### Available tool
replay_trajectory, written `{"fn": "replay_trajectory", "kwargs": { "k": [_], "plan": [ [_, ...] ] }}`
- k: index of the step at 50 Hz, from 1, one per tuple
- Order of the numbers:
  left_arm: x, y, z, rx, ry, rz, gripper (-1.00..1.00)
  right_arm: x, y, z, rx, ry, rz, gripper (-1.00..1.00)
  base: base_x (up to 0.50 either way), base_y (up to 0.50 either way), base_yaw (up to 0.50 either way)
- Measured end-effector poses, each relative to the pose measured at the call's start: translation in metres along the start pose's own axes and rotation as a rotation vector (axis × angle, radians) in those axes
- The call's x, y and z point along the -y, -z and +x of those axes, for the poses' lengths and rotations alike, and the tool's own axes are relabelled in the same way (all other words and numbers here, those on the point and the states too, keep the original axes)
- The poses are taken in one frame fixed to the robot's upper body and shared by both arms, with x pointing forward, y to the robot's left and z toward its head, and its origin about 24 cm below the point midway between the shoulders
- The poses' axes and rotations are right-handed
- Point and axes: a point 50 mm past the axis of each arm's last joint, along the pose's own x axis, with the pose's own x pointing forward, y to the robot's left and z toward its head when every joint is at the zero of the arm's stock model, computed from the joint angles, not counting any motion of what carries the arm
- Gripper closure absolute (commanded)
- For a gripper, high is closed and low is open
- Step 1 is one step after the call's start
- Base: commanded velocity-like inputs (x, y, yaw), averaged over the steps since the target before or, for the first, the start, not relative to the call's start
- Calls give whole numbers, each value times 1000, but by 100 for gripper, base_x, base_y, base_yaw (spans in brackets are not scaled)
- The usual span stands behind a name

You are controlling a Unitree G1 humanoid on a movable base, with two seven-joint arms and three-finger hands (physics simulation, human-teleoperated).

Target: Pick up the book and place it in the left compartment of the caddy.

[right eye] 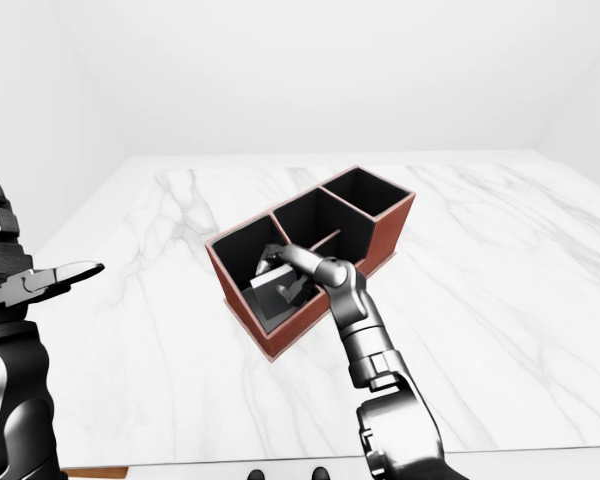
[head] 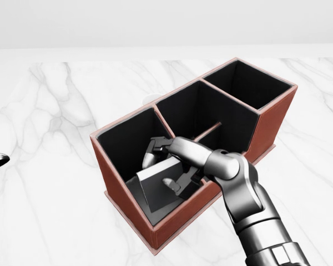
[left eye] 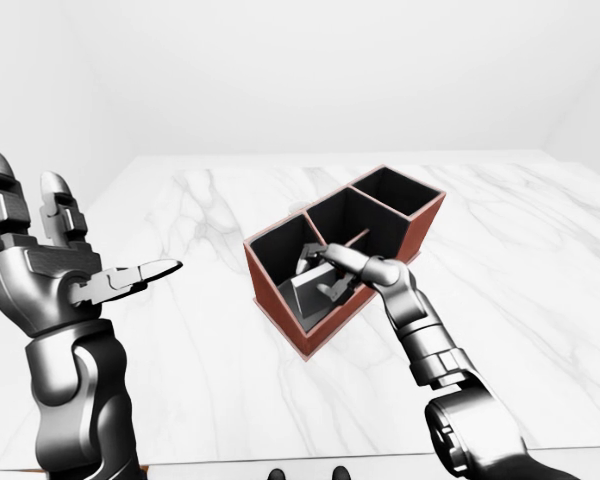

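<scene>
In the caddy [head: 125, 199], right hand [head: 167, 164] half-hides the book [head: 157, 185].

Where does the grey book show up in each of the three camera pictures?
Left-eye view: the book sits just right of centre, inside the lowest-left compartment of the caddy, under the right hand.
Head view: the book is at lower centre, tilted in that same compartment.
Right-eye view: the book is left of centre, same compartment.
Shared landmark: the red-brown caddy with three black compartments.
</scene>
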Motion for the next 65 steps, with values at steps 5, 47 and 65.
{"fn": "replay_trajectory", "kwargs": {
  "k": [5, 47, 65],
  "plan": [
    [0, 1, 0, -4, 0, 1, -100, -1, 3, 1, -12, -8, 8, 100, 0, 0, 0],
    [0, 2, -1, -9, -2, -2, -100, 0, 3, 5, -21, -20, 25, -100, 0, 0, 0],
    [-1, 3, 0, -14, -4, -1, -100, -1, 2, 6, 2, -23, 65, -100, 0, 0, 0]
  ]
}}
